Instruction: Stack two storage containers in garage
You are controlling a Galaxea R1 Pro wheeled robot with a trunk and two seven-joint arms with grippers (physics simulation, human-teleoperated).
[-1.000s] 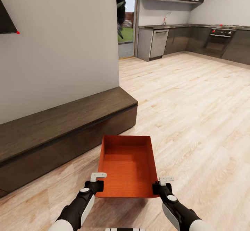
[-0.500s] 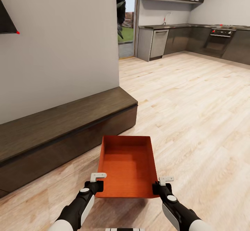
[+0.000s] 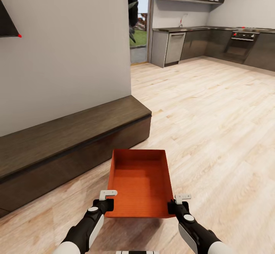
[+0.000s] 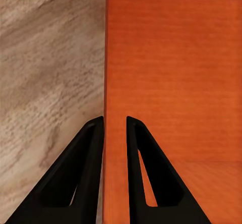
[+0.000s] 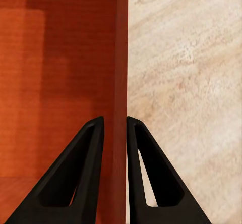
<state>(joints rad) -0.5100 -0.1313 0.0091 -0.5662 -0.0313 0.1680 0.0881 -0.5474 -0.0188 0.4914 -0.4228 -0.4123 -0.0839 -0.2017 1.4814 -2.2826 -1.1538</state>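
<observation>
1. An orange-red rectangular shallow storage container [image 3: 140,183], open-topped with a finely ribbed bottom, is held in the air in front of the robot, above the light wood-plank floor [image 3: 214,124] of the living room.
2. The left gripper [image 3: 107,200] grips the container's left wall near its near corner; in the left wrist view its black fingers [image 4: 89,173] stand narrow, one on each side of the thin orange wall [image 4: 107,82].
3. The right gripper [image 3: 178,203] grips the right wall near the opposite near corner; in the right wrist view its fingers [image 5: 88,176] pinch that wall [image 5: 121,57] in the same way.
4. A long low dark-wood bench [image 3: 57,139] runs along the white wall [image 3: 68,48], just beyond the container's far left corner and not touching it.
5. Farther off, a dark-cabinet kitchen [image 3: 214,42] lies past the plank floor, and an open doorway [image 3: 138,21] shows green outdoors.
</observation>
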